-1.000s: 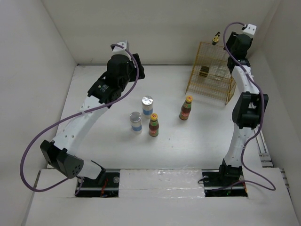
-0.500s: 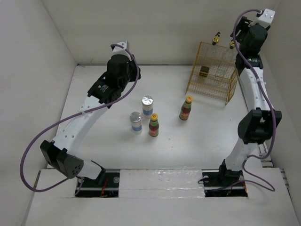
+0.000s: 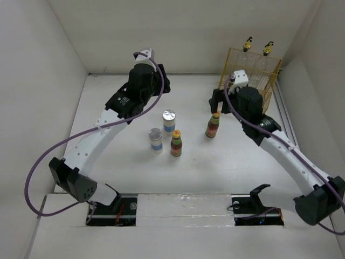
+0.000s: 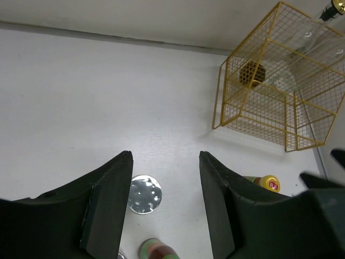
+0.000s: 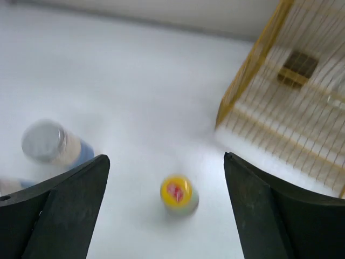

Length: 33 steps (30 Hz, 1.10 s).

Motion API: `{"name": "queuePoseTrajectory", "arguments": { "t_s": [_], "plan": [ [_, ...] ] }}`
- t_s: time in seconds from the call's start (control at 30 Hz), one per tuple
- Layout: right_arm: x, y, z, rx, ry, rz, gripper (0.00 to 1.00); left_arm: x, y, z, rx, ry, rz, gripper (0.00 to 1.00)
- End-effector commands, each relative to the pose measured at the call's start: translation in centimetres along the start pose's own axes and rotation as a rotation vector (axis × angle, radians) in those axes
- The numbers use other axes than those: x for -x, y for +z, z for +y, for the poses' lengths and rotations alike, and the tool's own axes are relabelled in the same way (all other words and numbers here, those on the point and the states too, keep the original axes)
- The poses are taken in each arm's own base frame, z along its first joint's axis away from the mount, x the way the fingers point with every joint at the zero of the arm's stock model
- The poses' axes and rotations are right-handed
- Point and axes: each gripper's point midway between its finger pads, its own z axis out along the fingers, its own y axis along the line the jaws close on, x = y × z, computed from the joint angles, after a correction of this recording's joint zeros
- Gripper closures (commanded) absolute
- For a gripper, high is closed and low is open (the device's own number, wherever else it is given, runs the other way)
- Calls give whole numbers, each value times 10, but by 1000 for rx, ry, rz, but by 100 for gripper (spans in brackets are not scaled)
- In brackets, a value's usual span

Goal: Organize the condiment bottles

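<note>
Your right gripper [image 5: 166, 162] gapes wide, empty, directly above a yellow-capped sauce bottle [image 5: 179, 195] standing near the yellow wire rack [image 5: 280, 108]. Your left gripper [image 4: 165, 156] is spread too, over a silver-lidded jar [image 4: 144, 194]. A second jar [image 3: 156, 140] and a second sauce bottle [image 3: 176, 143] stand close by. Two glass bottles [image 3: 248, 43] poke up at the rack's back edge.
</note>
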Motion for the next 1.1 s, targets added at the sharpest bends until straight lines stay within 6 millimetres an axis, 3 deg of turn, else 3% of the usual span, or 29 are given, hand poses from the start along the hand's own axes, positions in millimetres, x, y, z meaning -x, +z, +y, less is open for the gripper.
{"name": "queuePoseTrajectory", "arguments": {
  "t_s": [0.0, 0.07, 0.13, 0.27, 0.37, 0.43, 0.57, 0.67, 0.83, 0.93, 0.97, 1.07],
  "plan": [
    [-45, -39, 7, 48, -35, 147, 6, 6, -1, -6, -23, -19, -14, 50],
    [-67, -47, 10, 64, -10, 191, 2, 8, -1, -9, -35, -21, -17, 49],
    [-75, -49, 11, 76, -10, 206, 0, 7, -1, -10, -45, -21, -12, 48],
    [-96, -34, 3, 21, -4, 287, 0, 9, -1, -11, -49, -24, -20, 48],
    [-97, -19, 1, 33, -31, 275, 6, 11, -1, -13, -53, -26, -28, 48],
    [-111, -10, 1, 27, -38, 318, 11, 11, -1, -13, -53, -26, -28, 48],
    [-101, 5, -5, 12, -37, 279, 18, 9, -1, -15, -69, -26, -19, 48],
    [-110, 12, -9, 5, -45, 281, 24, 4, 0, -15, -73, -32, -6, 48],
    [-118, 23, -10, -6, -48, 289, 24, 0, 0, -19, -96, -42, 7, 48],
    [-122, 27, -10, -6, -48, 294, 39, -4, 1, -23, -118, -50, 21, 48],
    [-122, 27, -8, 3, -47, 295, 52, -4, 1, -23, -118, -50, 21, 48],
    [-118, 27, -8, 3, -47, 294, 73, -4, 1, -23, -118, -50, 21, 48]
  ]
}}
